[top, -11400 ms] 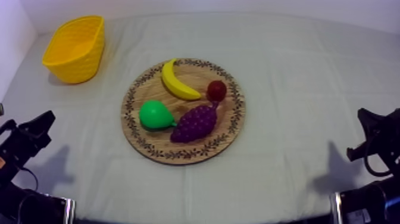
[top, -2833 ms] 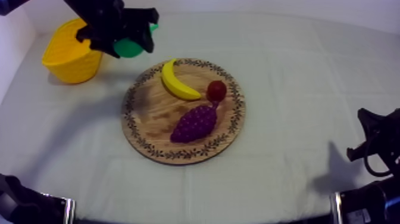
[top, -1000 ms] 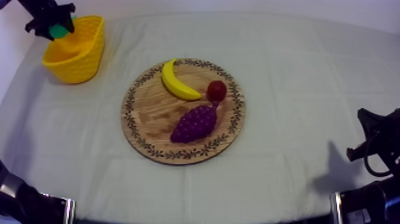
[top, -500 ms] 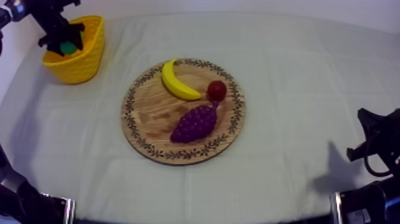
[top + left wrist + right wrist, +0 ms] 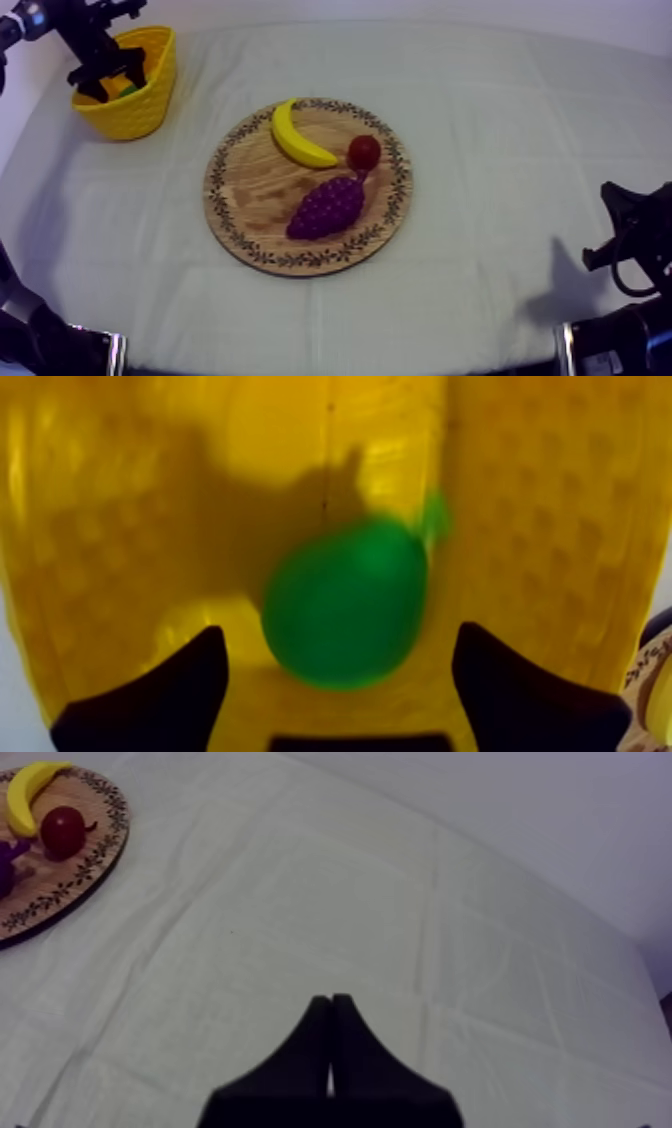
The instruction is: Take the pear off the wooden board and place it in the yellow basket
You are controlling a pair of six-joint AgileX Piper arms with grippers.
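Note:
The green pear (image 5: pixel 345 604) is inside the yellow basket (image 5: pixel 120 526), clear of both fingers. My left gripper (image 5: pixel 338 633) hangs open above it, its black fingers (image 5: pixel 190 686) wide apart at either side. From above, the left gripper (image 5: pixel 105 72) is over the basket (image 5: pixel 135 115) at the far left, with a bit of the pear (image 5: pixel 129 90) showing green inside. My right gripper (image 5: pixel 330 1002) is shut on nothing over bare cloth, and rests low at the right (image 5: pixel 630 235).
The round wooden board (image 5: pixel 240 190) lies mid-table with a banana (image 5: pixel 298 136), a small red fruit (image 5: pixel 364 152) and a bunch of grapes (image 5: pixel 328 207). The board (image 5: pixel 70 877), banana (image 5: pixel 30 787) and red fruit (image 5: pixel 62 832) lie far from the right gripper.
The left gripper came down into the basket with the pear, then spread its fingers. The pear has left the grip and is in the basket. The right arm has not moved.

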